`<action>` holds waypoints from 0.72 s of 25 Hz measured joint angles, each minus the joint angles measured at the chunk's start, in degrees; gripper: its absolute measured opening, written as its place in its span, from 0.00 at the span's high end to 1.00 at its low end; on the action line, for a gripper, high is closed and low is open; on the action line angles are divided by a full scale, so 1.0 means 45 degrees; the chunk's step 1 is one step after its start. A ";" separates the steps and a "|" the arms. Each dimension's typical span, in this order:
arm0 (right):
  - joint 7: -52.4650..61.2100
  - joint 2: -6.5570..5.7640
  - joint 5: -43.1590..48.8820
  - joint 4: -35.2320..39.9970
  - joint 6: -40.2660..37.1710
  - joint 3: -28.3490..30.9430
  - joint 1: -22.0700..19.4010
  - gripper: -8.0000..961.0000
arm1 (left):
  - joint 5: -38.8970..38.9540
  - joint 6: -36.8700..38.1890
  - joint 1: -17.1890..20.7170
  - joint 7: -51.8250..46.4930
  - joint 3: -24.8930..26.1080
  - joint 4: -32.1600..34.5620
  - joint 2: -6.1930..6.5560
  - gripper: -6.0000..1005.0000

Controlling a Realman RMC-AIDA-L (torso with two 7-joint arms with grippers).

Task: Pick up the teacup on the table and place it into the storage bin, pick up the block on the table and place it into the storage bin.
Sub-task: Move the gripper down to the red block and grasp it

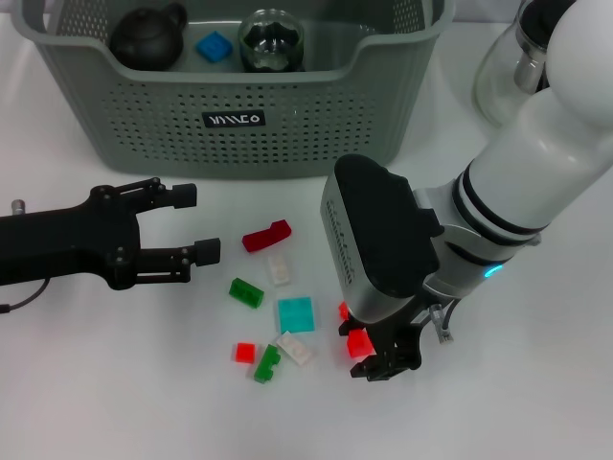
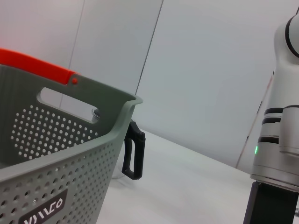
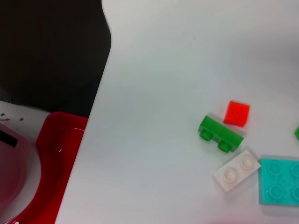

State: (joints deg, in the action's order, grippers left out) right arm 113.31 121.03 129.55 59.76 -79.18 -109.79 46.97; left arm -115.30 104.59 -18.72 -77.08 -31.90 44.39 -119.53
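The grey-green storage bin (image 1: 239, 105) stands at the back of the table and fills the near side of the left wrist view (image 2: 70, 154). Inside it lie a clear glass teacup (image 1: 271, 40), a blue block (image 1: 214, 46) and a dark round pot (image 1: 146, 36). My right gripper (image 1: 378, 359) is low over the table at front right, closing on a small red block (image 1: 359, 342), which looms large in the right wrist view (image 3: 51, 158). Left of the loose blocks, my left gripper (image 1: 196, 223) hovers open and holds nothing.
Loose blocks lie between the grippers: red (image 1: 266, 235), white (image 1: 279, 269), green (image 1: 246, 292), teal plate (image 1: 296, 314), and others (image 3: 220, 135). A glass teapot (image 1: 508, 67) stands at back right, its black handle (image 2: 133, 151) beside the bin.
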 joint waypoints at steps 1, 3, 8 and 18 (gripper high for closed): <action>0.0006 0.0000 -0.0001 -0.0001 0.0000 0.0006 0.0002 0.42 | 0.0001 0.0000 0.0000 0.0000 0.0000 0.0000 0.0000 0.13; 0.0009 0.0000 0.0000 -0.0010 0.0000 -0.0005 0.0011 0.49 | 0.0001 0.0000 0.0001 0.0000 0.0000 0.0000 0.0000 0.13; 0.0012 0.0000 0.0011 -0.0042 0.0041 -0.0037 0.0018 0.54 | 0.0018 0.0001 0.0000 0.0000 0.0000 -0.0014 0.0000 0.13; -0.0003 0.0000 0.0017 -0.0241 0.0241 -0.0081 0.0032 0.61 | 0.0018 0.0001 -0.0019 0.0001 0.0000 -0.0020 -0.0001 0.13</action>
State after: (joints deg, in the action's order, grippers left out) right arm 113.30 121.03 129.63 58.68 -78.10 -110.16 47.12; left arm -115.22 104.59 -18.81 -77.07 -31.90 44.29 -119.53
